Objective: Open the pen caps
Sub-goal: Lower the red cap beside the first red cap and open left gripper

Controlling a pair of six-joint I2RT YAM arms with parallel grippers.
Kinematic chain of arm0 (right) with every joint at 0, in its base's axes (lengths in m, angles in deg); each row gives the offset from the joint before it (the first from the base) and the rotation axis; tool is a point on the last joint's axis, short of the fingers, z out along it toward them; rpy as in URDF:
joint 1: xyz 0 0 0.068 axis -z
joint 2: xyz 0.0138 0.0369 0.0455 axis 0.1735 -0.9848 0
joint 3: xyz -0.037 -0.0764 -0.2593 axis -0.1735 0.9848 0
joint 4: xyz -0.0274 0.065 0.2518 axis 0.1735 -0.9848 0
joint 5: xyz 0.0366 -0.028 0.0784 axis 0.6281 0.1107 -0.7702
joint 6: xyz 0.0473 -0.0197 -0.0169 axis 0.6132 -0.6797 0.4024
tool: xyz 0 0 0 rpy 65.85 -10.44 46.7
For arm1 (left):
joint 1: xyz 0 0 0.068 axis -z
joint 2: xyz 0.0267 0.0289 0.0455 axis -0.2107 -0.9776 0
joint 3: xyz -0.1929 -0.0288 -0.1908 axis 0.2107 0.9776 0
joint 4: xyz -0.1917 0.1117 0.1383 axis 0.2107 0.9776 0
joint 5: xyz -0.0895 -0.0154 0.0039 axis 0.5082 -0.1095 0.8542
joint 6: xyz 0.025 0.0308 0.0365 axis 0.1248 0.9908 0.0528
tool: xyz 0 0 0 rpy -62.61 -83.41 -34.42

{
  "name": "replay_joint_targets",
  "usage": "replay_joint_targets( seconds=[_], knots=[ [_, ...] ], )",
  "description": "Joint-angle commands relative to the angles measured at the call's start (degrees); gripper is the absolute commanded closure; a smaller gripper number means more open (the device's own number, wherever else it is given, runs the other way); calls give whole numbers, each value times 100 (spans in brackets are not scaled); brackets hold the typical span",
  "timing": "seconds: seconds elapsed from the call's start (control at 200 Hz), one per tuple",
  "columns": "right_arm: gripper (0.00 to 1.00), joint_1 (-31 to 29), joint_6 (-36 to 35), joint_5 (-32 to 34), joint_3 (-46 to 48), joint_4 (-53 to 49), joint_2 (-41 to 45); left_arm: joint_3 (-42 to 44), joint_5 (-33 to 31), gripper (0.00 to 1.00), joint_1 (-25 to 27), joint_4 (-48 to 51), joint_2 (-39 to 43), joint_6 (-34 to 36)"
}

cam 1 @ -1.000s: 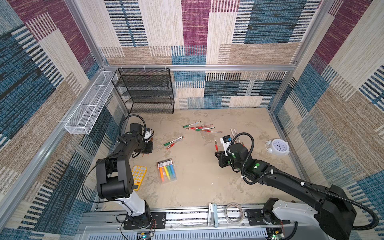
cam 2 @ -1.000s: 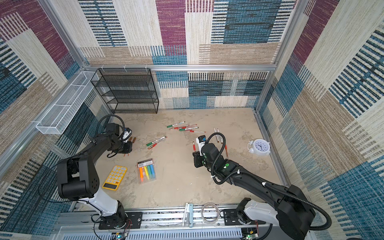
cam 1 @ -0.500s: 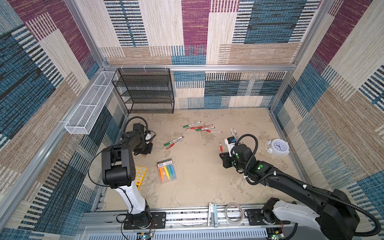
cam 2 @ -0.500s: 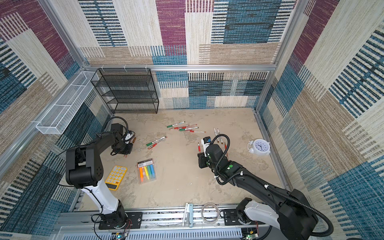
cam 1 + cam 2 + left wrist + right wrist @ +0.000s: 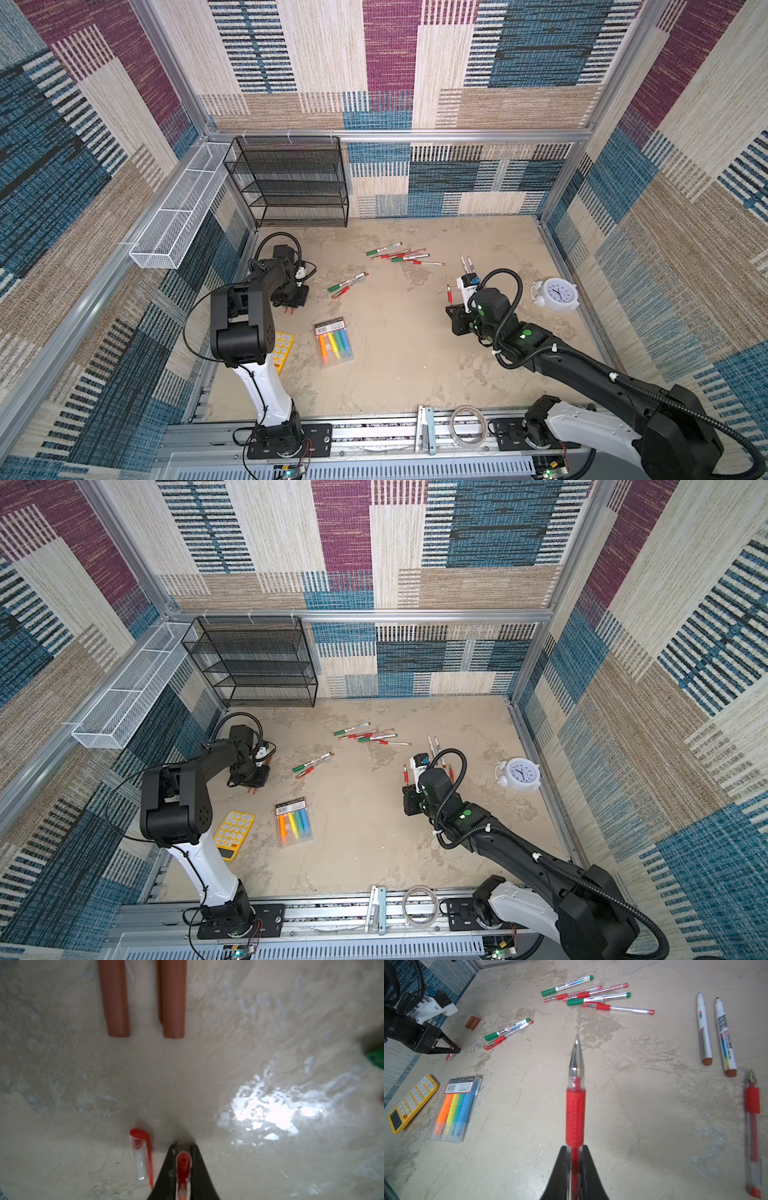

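My left gripper [image 5: 183, 1147] is shut on a clear pen cap with a red end [image 5: 183, 1164], low over the table at the left [image 5: 291, 308]. A second clear, red-clipped cap [image 5: 140, 1153] lies beside it, and two brown-orange caps [image 5: 116, 1001] lie further out. My right gripper [image 5: 575, 1149] is shut on the barrel of an uncapped red pen [image 5: 576, 1095], its metal tip pointing away; in both top views the pen [image 5: 449, 291] is held at a slant. Capped green and red pens [image 5: 591, 995] lie in a far cluster, and a pair [image 5: 506, 1032] lies nearer the left arm.
Two uncapped white markers [image 5: 704, 1026] and an uncapped red pen [image 5: 752, 1126] lie by the right arm. A highlighter pack [image 5: 334, 343] and a yellow calculator [image 5: 232, 833] are front left. A white clock [image 5: 555, 293] stands right, a black mesh rack [image 5: 291, 183] at the back.
My right gripper has carried the red pen a little to the right. The left arm's elbow has folded up, while its gripper has sunk slightly toward the table with the cap.
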Motion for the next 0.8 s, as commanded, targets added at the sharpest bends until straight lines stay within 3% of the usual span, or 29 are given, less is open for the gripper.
replay_joint_targets(
  seconds=[0.0, 0.245, 0.516, 0.791],
  knots=[
    [96, 71, -73, -42, 33, 41, 62, 73, -35, 82, 64, 6, 235, 100],
    [96, 300, -205, -172, -57, -72, -99, 311, 116, 61, 154, -75, 844, -37],
    [97, 432, -228, -214, -218, -143, -288, 563, 334, 49, 163, -193, 1396, -103],
    [96, 967, -494, -285, -567, -594, -924, 1314, 1535, 21, 163, -636, 3168, -461]
  ],
)
